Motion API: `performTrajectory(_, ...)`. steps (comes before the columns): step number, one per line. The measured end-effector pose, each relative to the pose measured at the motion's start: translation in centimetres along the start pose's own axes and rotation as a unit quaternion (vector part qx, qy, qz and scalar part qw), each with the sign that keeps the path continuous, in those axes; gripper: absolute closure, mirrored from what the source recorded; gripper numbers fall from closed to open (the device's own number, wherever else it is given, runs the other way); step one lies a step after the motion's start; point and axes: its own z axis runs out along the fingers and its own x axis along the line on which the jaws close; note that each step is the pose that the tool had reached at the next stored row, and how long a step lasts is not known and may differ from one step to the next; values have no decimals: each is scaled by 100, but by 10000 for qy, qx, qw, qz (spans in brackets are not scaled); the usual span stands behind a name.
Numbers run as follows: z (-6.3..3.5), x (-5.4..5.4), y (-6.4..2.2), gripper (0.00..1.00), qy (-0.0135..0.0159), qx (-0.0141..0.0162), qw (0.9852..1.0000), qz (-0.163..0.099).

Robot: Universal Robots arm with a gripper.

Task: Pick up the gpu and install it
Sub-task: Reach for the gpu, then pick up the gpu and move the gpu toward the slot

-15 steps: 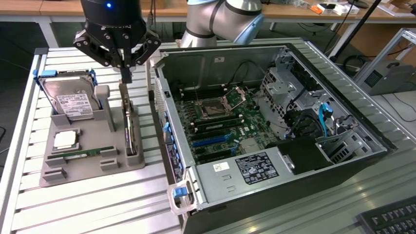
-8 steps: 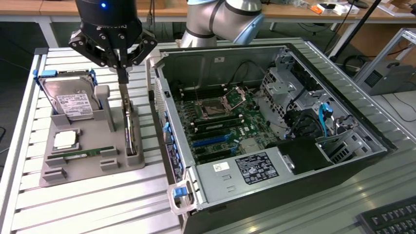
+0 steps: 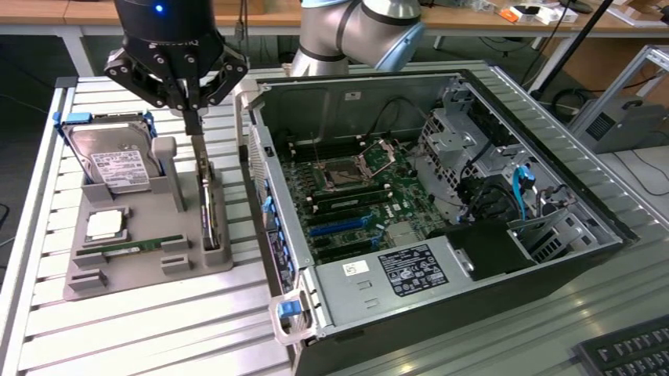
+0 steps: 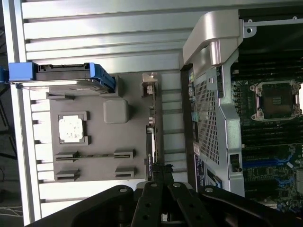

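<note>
On the table (image 3: 157, 329) the gpu (image 3: 209, 204) stands in a grey holder (image 3: 146, 235), tool (image 3: 193, 129) clamped on its top edge

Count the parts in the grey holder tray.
4: boxy silver hard drive with blue handles at the far end; square silver processor mid-tray; narrow green RAM stick nearer; thin green gpu card upright beside the black case.

The bench (image 3: 136, 329) is a top of pale ribbed metal slats, brightly lit. Behind the bench runs a row of wooden-topped desks (image 3: 471, 17) on white legs. Beside the bench, on the exterior view's right, lie grey floor (image 3: 648, 176), a metal frame (image 3: 627, 82) and dark cables (image 3: 554, 98). A black keyboard (image 3: 627, 352) sits at the bench's near corner.
</note>
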Motion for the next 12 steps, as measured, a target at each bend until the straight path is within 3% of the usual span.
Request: performTrajectory(12, 0, 0, 0, 89, 0, 0, 10000, 0)
